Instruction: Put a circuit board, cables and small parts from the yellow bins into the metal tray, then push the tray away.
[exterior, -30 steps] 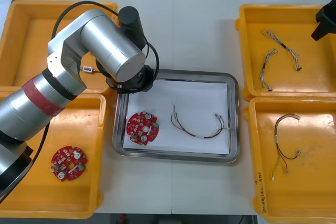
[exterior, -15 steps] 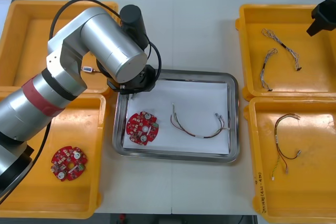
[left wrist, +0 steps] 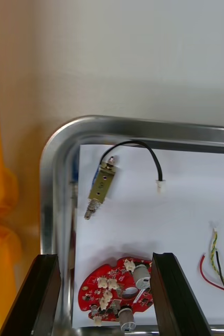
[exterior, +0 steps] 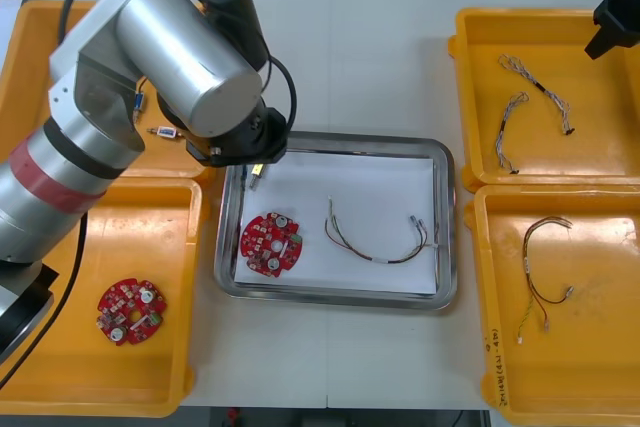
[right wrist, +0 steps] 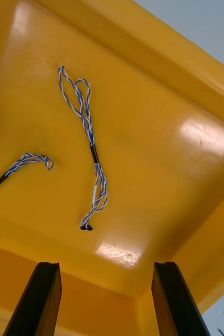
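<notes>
**Front view:** your left arm [exterior: 190, 57] hangs over the far-left corner of the metal tray [exterior: 447, 227]. The tray sits mid-counter [exterior: 370, 57] between the yellow bins. On the tray's white inside there's a round red circuit board [exterior: 271, 243] toward the left. A red and yellow cable [exterior: 380, 239] is curled to its right, not touching it. A small metal part [exterior: 256, 173] peeks out from under the wrist by that far-left corner.

A second board [exterior: 131, 309] lies in the near-left bin [exterior: 60, 377], and a few more small parts [exterior: 165, 132] are in the far-left bin [exterior: 30, 57]. Your right arm [exterior: 615, 22] is parked at the far corner of the far-right bin [exterior: 600, 147], which holds two twisted blue and white cables [exterior: 540, 85]. The near-right bin [exterior: 600, 367] has another red and yellow cable [exterior: 529, 267].

**Right wrist view:** your right tool [right wrist: 106, 265] has its fingers spread with nothing between them. It's hovering over the bin floor. One twisted cable lies out beyond the fingertips and another is off to one side.

**Left wrist view:** your left tool [left wrist: 104, 257] is also spread wide and empty, up above the tray. The small metal part rests on the white inside, near the tray's rounded corner. A black cable [left wrist: 143, 148] loops off one end of it to a little white plug. The circuit board lies below, between the two fingers and apart from the metal part. The red and yellow cable shows just beside one finger.
</notes>
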